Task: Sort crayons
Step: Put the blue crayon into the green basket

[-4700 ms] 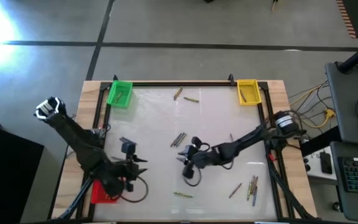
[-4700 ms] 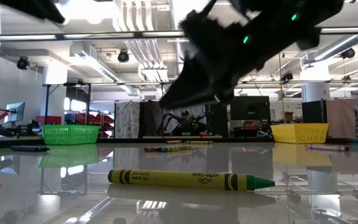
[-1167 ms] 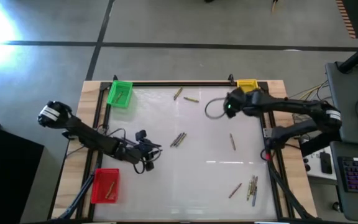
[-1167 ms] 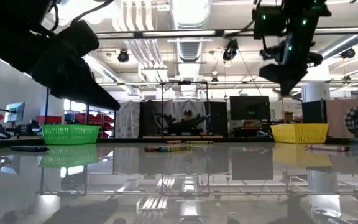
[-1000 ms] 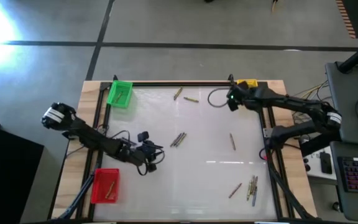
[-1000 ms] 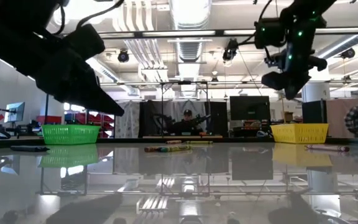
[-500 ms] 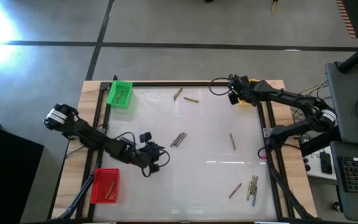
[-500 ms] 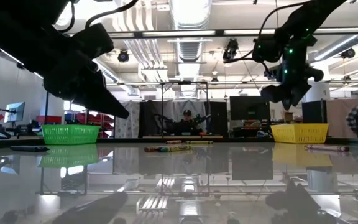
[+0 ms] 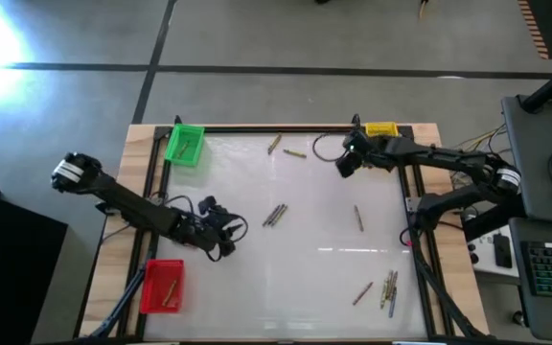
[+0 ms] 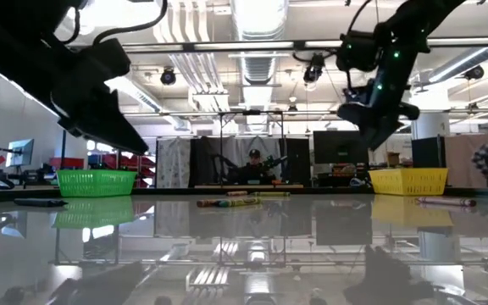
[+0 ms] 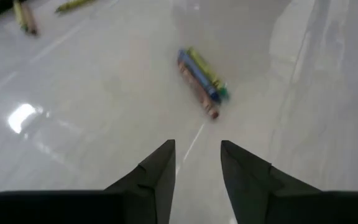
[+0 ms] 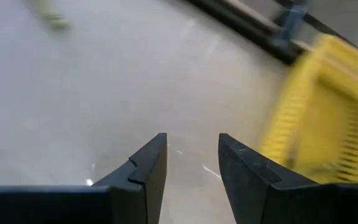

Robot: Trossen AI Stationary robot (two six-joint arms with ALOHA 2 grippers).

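Both arms' jaws are hanging spread and empty, the right gripper (image 9: 345, 161) near the yellow bin (image 9: 381, 131) at the counter's far right corner, the left gripper (image 9: 226, 225) drawing back from the crayons (image 9: 275, 215) lying mid-counter, probably toward the lone crayon on the left for sorting.

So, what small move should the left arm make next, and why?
Probably ease the left pincer back and down to the lone crayon on the left. Its jaws are open and empty, and that crayon lies on the table, apart from the others.
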